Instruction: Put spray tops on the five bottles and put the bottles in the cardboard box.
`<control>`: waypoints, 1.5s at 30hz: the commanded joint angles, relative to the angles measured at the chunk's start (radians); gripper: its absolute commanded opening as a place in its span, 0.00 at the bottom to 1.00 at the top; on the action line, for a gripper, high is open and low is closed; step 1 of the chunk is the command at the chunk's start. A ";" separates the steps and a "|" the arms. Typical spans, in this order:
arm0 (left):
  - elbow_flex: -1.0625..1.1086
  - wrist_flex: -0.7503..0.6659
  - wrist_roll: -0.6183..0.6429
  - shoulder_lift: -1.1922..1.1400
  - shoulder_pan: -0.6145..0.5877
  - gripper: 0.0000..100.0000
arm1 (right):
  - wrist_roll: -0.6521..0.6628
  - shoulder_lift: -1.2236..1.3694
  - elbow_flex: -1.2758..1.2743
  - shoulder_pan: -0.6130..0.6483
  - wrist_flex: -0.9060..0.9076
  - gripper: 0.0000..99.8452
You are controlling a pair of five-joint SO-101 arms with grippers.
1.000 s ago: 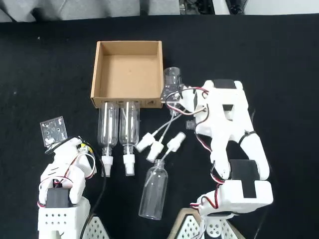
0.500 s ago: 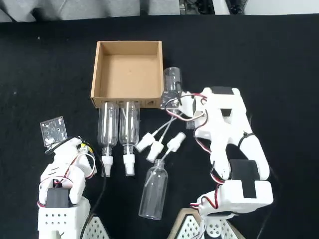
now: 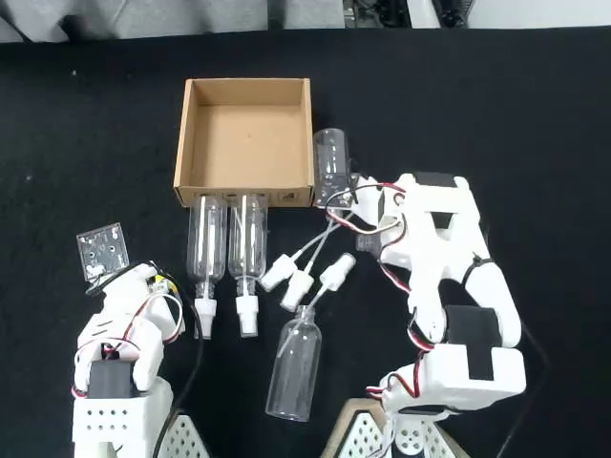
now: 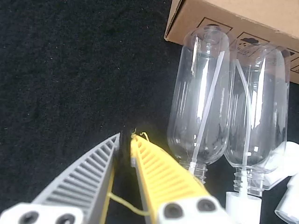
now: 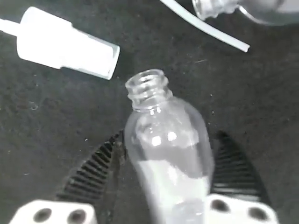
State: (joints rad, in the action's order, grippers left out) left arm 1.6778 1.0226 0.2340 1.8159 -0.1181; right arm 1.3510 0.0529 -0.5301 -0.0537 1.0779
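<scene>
Along the lower wall of the box [image 3: 243,143], upper left of centre, two capped bottles [image 3: 206,240] [image 3: 247,239] lie outside it, so I judge nothing is boxed yet. Three spray tops [image 3: 297,287] lie loose at centre, with a bare bottle [image 3: 295,361] below them. My right gripper [image 5: 169,137] is closing on a clear uncapped bottle [image 3: 329,164] just right of the loose spray tops. My left gripper [image 4: 125,140] sits pinched together at lower left.
</scene>
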 commanded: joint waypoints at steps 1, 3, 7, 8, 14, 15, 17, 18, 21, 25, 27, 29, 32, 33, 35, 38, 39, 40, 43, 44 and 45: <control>0.022 0.006 -0.002 -0.003 -0.002 0.03 | 0.006 -0.091 0.001 -0.026 -0.014 0.08; 0.022 0.006 -0.002 -0.003 -0.002 0.03 | 0.003 -0.091 0.013 -0.026 -0.006 0.08; 0.022 0.006 -0.002 -0.003 -0.002 0.03 | -0.078 -0.091 0.028 -0.026 -0.006 0.08; 0.022 0.006 -0.002 -0.003 -0.002 0.03 | -0.107 -0.091 0.033 -0.023 -0.006 0.08; 0.022 0.006 -0.002 -0.003 -0.002 0.03 | -0.270 -0.091 0.074 -0.020 -0.005 0.08; 0.022 0.006 -0.002 -0.003 -0.002 0.03 | -0.301 -0.091 0.077 -0.021 -0.005 0.08; 0.022 0.006 -0.002 -0.003 -0.002 0.03 | -0.358 -0.091 0.082 -0.021 -0.005 0.08; 0.022 0.006 -0.002 -0.003 -0.002 0.03 | -0.384 -0.091 0.082 -0.020 -0.005 0.08; 0.022 0.006 -0.002 -0.003 -0.002 0.03 | -0.448 -0.093 0.088 -0.018 -0.005 0.08; 0.022 0.006 -0.002 -0.003 -0.002 0.03 | -0.506 -0.093 0.142 -0.023 0.060 0.08; 0.022 0.006 -0.002 -0.003 -0.002 0.03 | -0.535 -0.093 0.186 -0.021 0.120 0.08; 0.022 0.006 -0.002 -0.003 -0.002 0.03 | -0.571 -0.093 0.232 -0.018 0.183 0.08; 0.022 0.006 -0.002 -0.003 -0.002 0.03 | -0.617 -0.093 0.289 -0.017 0.258 0.08; 0.022 0.006 -0.002 -0.003 -0.002 0.03 | -0.632 -0.093 0.302 -0.017 0.278 0.08; 0.022 0.006 -0.002 -0.003 -0.002 0.03 | -0.655 -0.093 0.321 -0.017 0.318 0.08; 0.022 0.006 -0.002 -0.003 -0.002 0.03 | -0.678 -0.093 0.344 0.000 0.376 0.08; 0.022 0.006 -0.002 -0.003 -0.002 0.03 | -0.687 -0.093 0.352 0.008 0.394 0.08; 0.022 0.006 -0.002 -0.003 -0.002 0.03 | -0.700 -0.093 0.360 0.020 0.411 0.08; 0.022 0.006 -0.002 -0.003 -0.002 0.03 | -0.761 -0.093 0.392 0.060 0.443 0.08; 0.022 0.006 -0.002 -0.003 -0.002 0.03 | -0.786 -0.093 0.403 0.075 0.450 0.08; 0.022 0.006 -0.002 -0.003 -0.002 0.03 | -0.810 -0.093 0.417 0.092 0.457 0.08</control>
State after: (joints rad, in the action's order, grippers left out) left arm 1.6778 1.0226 0.2340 1.8159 -0.1181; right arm 0.6022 0.0529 -0.2002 -0.0261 1.5029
